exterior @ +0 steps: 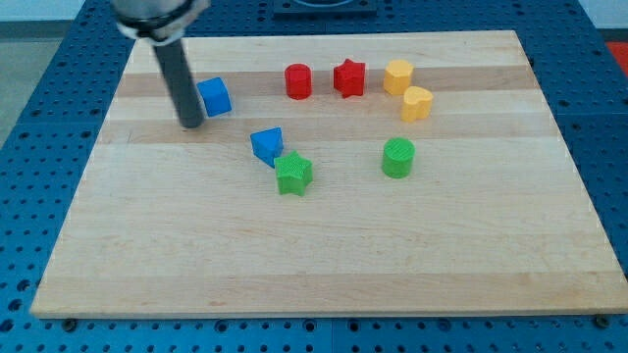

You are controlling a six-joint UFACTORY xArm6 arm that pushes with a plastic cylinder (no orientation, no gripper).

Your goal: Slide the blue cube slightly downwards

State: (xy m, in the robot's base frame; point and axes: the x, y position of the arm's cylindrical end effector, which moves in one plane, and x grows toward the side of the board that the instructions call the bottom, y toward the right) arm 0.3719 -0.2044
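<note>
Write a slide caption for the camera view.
My tip sits just left of the blue cube on the wooden board.

blue cube, upright (upper left), wooden board

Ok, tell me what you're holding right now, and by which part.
Nothing is held. My tip stands just beside the blue cube, at its lower-left side in the view; actual contact cannot be told.

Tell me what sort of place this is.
Probably a robotics lab bench. A pale wooden board lies on a blue perforated table, small printed blocks such as the blue cube and green star sit on it, and my tip rests just left of that cube.
</note>
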